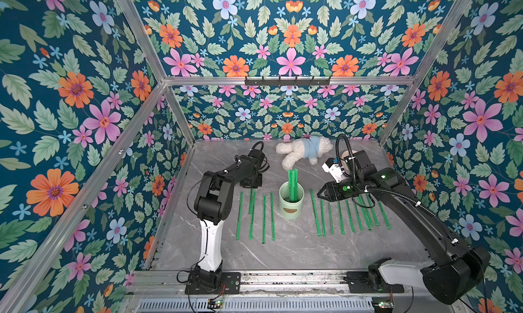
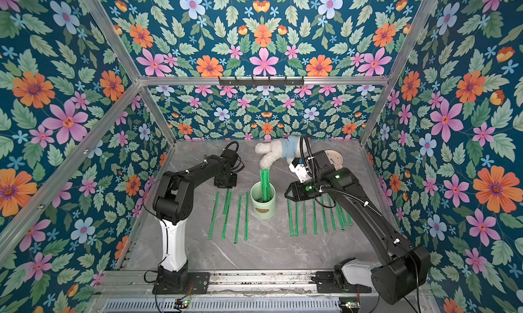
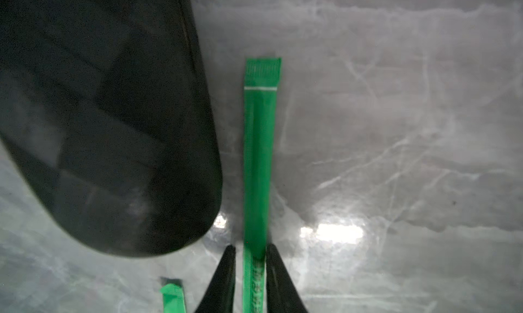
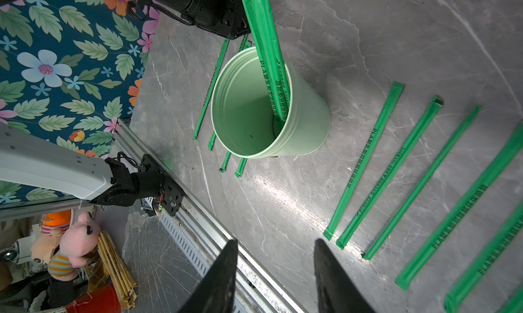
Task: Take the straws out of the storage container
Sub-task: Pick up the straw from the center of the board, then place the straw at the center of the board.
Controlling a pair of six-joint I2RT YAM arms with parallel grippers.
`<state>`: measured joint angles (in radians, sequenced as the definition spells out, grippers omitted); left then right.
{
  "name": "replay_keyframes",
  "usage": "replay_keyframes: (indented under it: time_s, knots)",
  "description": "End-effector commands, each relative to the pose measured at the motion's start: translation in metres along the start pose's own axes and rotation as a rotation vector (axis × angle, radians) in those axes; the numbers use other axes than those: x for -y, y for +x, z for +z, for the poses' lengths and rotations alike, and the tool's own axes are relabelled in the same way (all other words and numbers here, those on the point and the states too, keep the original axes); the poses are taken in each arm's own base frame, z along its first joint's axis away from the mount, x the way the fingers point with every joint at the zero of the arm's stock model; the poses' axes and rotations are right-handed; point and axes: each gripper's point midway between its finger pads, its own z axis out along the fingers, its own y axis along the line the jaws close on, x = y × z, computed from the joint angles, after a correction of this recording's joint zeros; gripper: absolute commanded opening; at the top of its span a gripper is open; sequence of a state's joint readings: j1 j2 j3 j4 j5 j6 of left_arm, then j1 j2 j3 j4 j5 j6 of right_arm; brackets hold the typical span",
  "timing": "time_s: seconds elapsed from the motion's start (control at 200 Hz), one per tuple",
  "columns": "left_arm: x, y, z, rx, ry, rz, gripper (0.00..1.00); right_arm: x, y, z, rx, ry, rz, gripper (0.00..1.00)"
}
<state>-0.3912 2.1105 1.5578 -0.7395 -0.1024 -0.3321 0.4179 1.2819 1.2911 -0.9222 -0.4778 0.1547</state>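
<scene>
We find the left claw (image 3: 250, 247) hidden under its own wrist in both top views. Only the left wrist view shows it, jaws narrowly apart astride one bright green printed straw (image 3: 257, 155) lying on the grey marbled counter (image 3: 396, 127). We cannot tell whether they pinch it. A blurred dark bulk (image 3: 113, 127) beside it cannot be identified.

The right claw (image 4: 276, 242) stands released above the counter, nothing between its jaws.

The pale mint-green cylindrical storage container (image 1: 291, 209) stands upright mid-counter with a few straws (image 1: 293, 184) leaning inside. The rest lie in rows on either side.

Floral wallpaper (image 1: 70, 99) lines the enclosure. A round beige clock (image 2: 334, 158) sits partly behind the right arm. A white plush toy (image 1: 305, 153) lies at the back.
</scene>
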Motion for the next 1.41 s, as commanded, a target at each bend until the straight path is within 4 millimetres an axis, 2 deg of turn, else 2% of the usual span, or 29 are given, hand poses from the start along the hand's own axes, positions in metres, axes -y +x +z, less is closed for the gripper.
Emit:
replay_keyframes:
  time_s: [0.0, 0.13, 0.34, 0.605, 0.74, 0.885, 1.05, 1.29, 1.4]
  knots:
    - [-0.001, 0.005, 0.003, -0.018, 0.004, 0.012, 0.18, -0.001, -0.003, -0.001, 0.013, 0.003, -0.014, 0.46]
    - [-0.002, 0.009, 0.003, -0.024, 0.005, 0.013, 0.12, 0.0, -0.003, -0.001, 0.011, 0.004, -0.013, 0.46]
    - [-0.005, 0.013, -0.005, -0.024, 0.004, 0.014, 0.11, -0.001, -0.003, -0.002, 0.015, 0.002, -0.014, 0.46]
    - [-0.013, 0.021, -0.04, -0.002, 0.003, -0.012, 0.12, -0.003, -0.003, -0.005, 0.024, -0.004, -0.017, 0.46]
    - [-0.008, 0.044, -0.052, 0.001, 0.02, -0.023, 0.12, -0.005, -0.004, -0.007, 0.034, -0.009, -0.022, 0.46]
    - [-0.002, 0.075, -0.047, -0.014, 0.024, -0.031, 0.12, -0.007, -0.003, -0.009, 0.037, -0.015, -0.021, 0.47]
    - [-0.008, 0.099, -0.036, -0.033, 0.003, -0.054, 0.12, -0.008, -0.002, -0.011, 0.044, -0.016, -0.025, 0.47]
    - [-0.011, 0.106, -0.03, -0.038, -0.006, -0.063, 0.12, -0.007, -0.001, -0.01, 0.041, -0.019, -0.02, 0.47]
    - [-0.012, 0.105, -0.03, -0.038, -0.012, -0.062, 0.17, -0.007, 0.0, -0.01, 0.041, -0.017, -0.022, 0.47]
